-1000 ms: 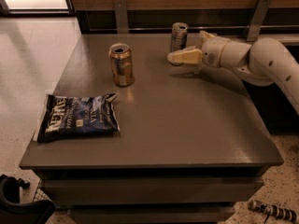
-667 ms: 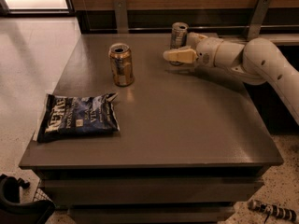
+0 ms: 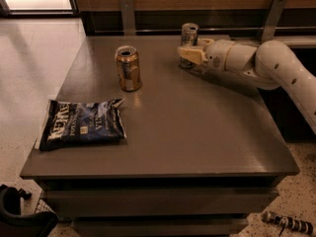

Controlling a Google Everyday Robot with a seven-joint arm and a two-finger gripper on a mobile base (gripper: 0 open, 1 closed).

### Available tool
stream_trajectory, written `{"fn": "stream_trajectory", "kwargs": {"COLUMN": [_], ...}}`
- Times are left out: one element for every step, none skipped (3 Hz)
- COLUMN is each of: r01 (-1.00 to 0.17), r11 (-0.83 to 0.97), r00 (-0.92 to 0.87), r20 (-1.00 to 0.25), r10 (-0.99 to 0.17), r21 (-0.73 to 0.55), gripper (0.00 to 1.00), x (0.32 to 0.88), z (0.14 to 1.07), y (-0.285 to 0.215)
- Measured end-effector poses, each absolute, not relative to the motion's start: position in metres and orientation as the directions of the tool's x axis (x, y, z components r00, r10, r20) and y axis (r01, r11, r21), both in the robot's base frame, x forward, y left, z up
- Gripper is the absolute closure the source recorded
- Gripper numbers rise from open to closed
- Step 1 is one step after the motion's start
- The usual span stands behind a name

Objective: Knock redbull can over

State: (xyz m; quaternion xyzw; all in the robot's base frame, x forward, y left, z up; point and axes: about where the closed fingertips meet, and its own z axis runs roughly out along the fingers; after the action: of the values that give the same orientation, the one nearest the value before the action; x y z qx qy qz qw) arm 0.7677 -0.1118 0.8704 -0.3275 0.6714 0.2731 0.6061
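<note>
The redbull can (image 3: 189, 33) is a slim silver and blue can standing upright near the far edge of the brown table (image 3: 197, 132). My gripper (image 3: 190, 54), cream coloured on a white arm that comes in from the right, has its fingers around the can's middle. It appears to touch the can. The top of the can shows above the gripper.
A shorter, wider gold can (image 3: 128, 68) stands upright to the left of the redbull can. A dark blue chip bag (image 3: 81, 125) lies flat near the table's left front edge. A wooden wall with metal brackets runs behind the table.
My gripper has moved a little left and back, closing in on the middle of the redbull can. The can still stands upright. The gold can and the bag have not moved.
</note>
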Motion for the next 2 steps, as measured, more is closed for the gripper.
{"fn": "stream_trajectory", "kwargs": {"r01": [-0.774,-0.776], "r11": [0.633,0.629], "r00": [-0.051,-0.051], "r20": [-0.993,-0.993], "r10": [-0.108,-0.108], "r21": [-0.029,-0.029], "gripper": [0.86,1.0], "x": [0.7678,0.7679], "z": [0.8701,0.8699], "y": [-0.1086,-0.1054]}}
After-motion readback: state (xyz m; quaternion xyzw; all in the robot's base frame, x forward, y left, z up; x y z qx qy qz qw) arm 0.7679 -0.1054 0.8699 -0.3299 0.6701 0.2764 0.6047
